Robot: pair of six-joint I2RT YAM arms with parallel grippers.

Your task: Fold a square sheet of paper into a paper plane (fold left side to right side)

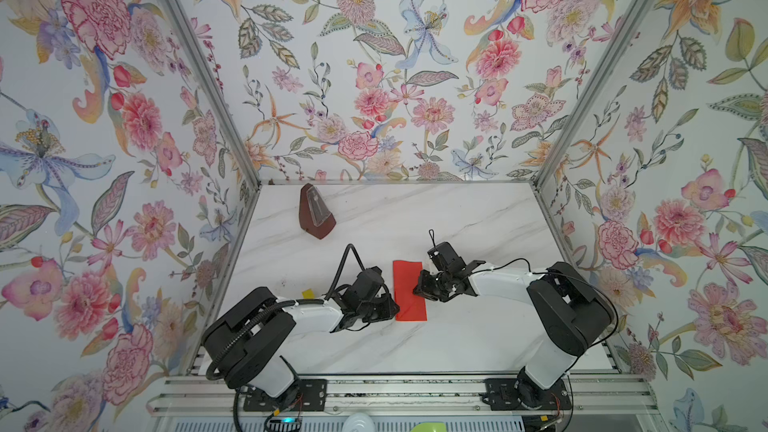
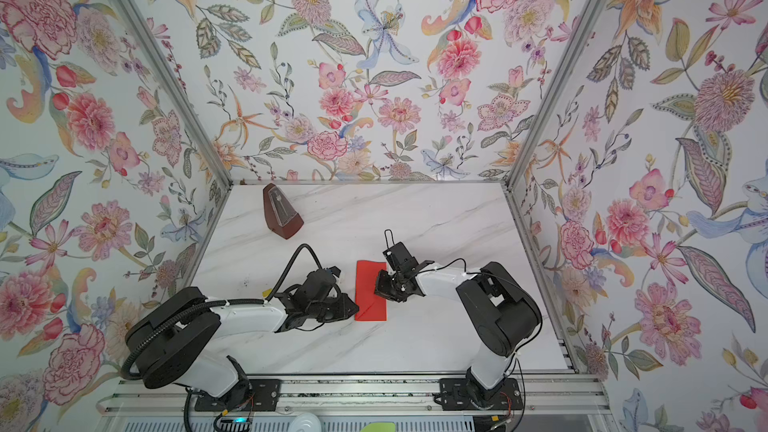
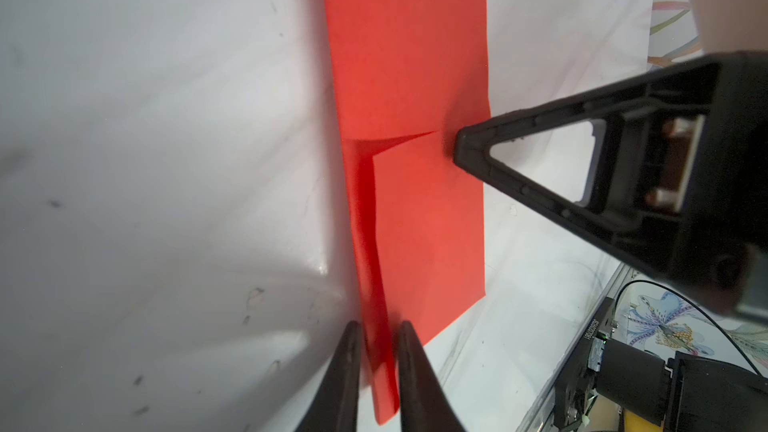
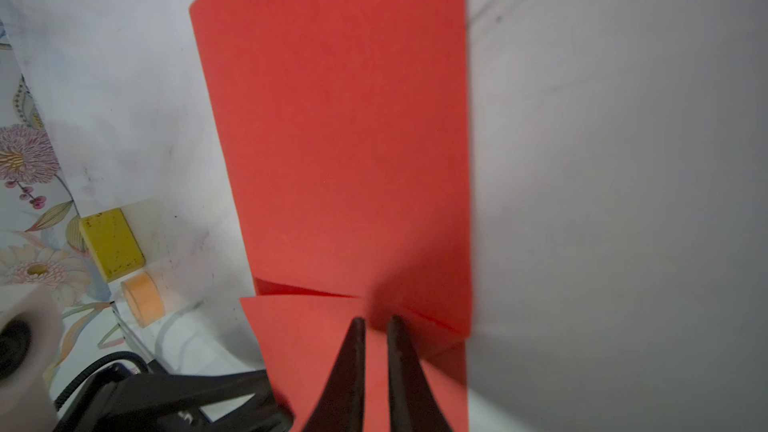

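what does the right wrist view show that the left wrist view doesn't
Only the right wrist view: a yellow block and a small orange roll beside it, off to one side of the paper.

Only the left wrist view: the right end effector seen side-on, its tip down on the square sheet of paper, and the left end effector straddling the sheet's raised edge.

Both: the red sheet lying on the white table, with a crosswise break in its top layer.
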